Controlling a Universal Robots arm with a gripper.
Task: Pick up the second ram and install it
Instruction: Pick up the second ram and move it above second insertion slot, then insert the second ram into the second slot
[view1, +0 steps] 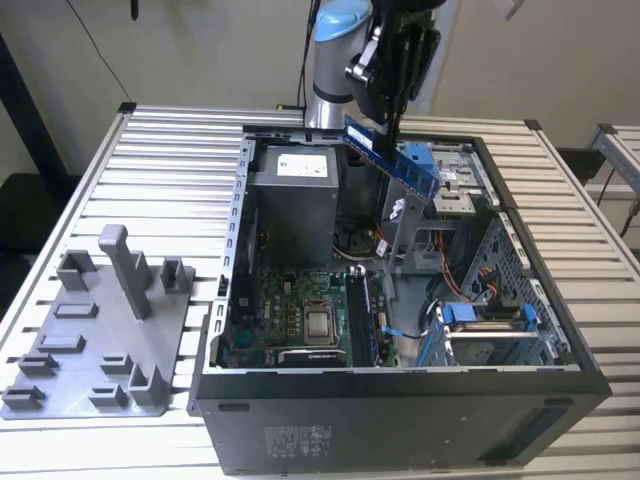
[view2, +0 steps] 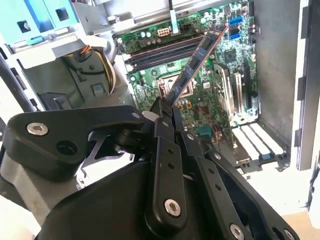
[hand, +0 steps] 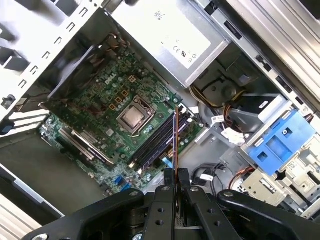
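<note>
Above the case (view1: 400, 405), our claw (hand: 176, 176) grips the ram (view2: 195, 65) across its flat faces. We judge it light, stiff, brittle: hold there, keep off the contact edge.

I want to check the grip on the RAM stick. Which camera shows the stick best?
The second wrist view: the ram shows its broad side, its end clamped in the gripper. The exterior view shows it tilted above the open computer case; the first wrist view shows it edge-on, a thin line.
</note>
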